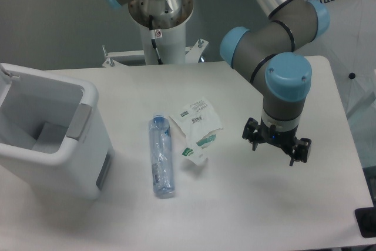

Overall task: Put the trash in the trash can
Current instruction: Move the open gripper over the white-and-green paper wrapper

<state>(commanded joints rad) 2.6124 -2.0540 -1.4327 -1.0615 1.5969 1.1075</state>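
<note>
A crumpled white wrapper (198, 126) with green print and barcode labels lies near the table's middle. Just left of it a slim clear bottle (161, 156) lies on its side, its length running from back to front. The white trash can (47, 133) with grey side panels stands at the table's left edge, open at the top and looking empty inside. My gripper (277, 146) hangs above the table to the right of the wrapper, apart from it, fingers spread open with nothing between them.
The arm's base column (160, 27) rises at the back centre on a bracket. A white sheet with dark lettering (346, 22) hangs off the back right. A small black object (366, 221) sits at the front right corner.
</note>
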